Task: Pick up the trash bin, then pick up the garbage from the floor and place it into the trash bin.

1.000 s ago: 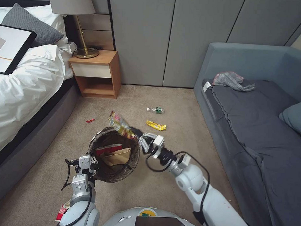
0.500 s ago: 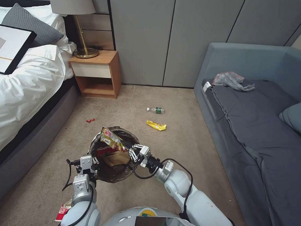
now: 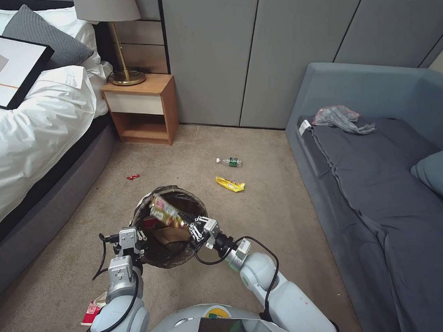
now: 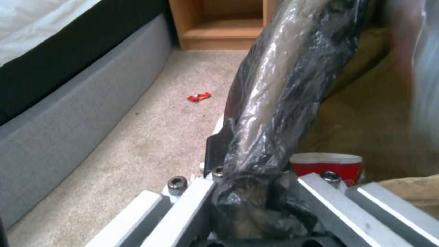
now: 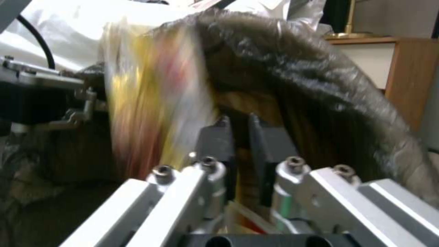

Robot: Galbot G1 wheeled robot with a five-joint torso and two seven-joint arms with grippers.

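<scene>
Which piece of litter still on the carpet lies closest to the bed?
The small red wrapper, alone near the bed; the yellow wrapper and the bottle lie toward the sofa.

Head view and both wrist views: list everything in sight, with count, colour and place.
Bin: one, dark bag liner, held up off the carpet by its rim.
Snack wrapper: one, yellow-red, over the bin mouth, leaving the right end effector.
Yellow wrapper: one, on the carpet beyond the bin.
Bottle: one, clear with green label, lying on the carpet.
Red wrapper: one, on the carpet near the bed.
Bed: one, white bedding, left.
Nightstand: one, wood, by the wall.
Lamp: one, brass base, on the nightstand.
Sofa: one, grey-blue, right.
Left end effector: shut on the bin's rim.
Right end effector: opening, releasing the snack wrapper.
</scene>
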